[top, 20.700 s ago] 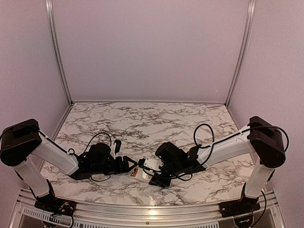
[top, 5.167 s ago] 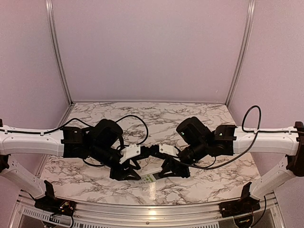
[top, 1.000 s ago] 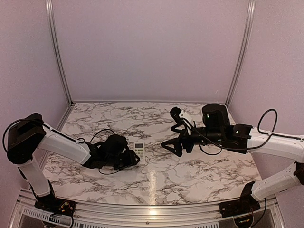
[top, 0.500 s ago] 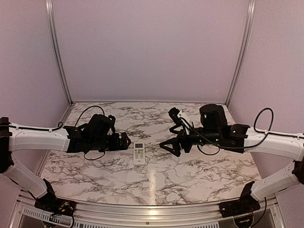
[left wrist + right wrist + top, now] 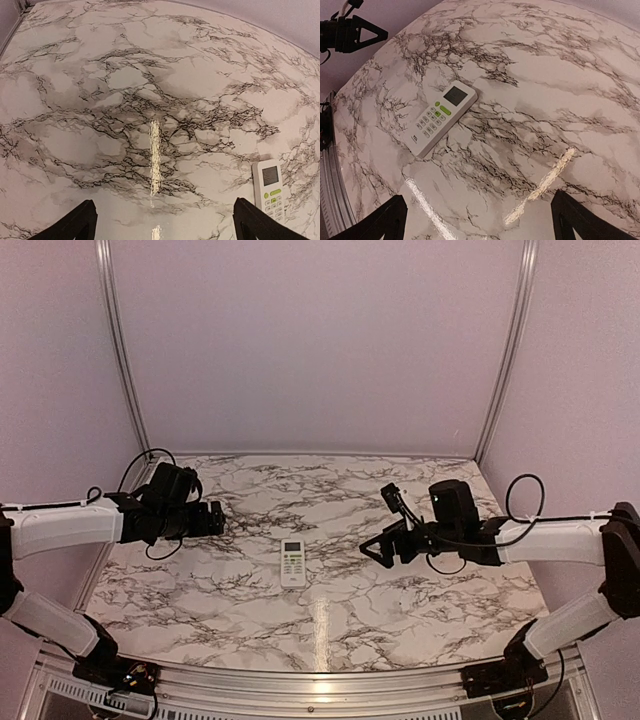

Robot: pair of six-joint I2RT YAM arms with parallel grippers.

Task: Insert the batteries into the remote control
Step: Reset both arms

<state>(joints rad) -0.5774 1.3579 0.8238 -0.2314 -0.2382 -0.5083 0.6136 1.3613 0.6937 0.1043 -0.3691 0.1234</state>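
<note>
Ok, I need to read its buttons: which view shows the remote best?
Right wrist: the remote control lies whole and large, display and buttons up. Left wrist shows it small at lower right; top external shows it tiny.

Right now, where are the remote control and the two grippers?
remote control (image 5: 433,120): right wrist view, on its buttons.
left gripper (image 5: 164,203): left wrist view, midway between fingertips.
right gripper (image 5: 479,196): right wrist view, midway between fingertips.

Marble table (image 5: 400,610) (glossy, light glare), lilac walls (image 5: 320,340), alu. frame posts (image 5: 120,350)
</note>
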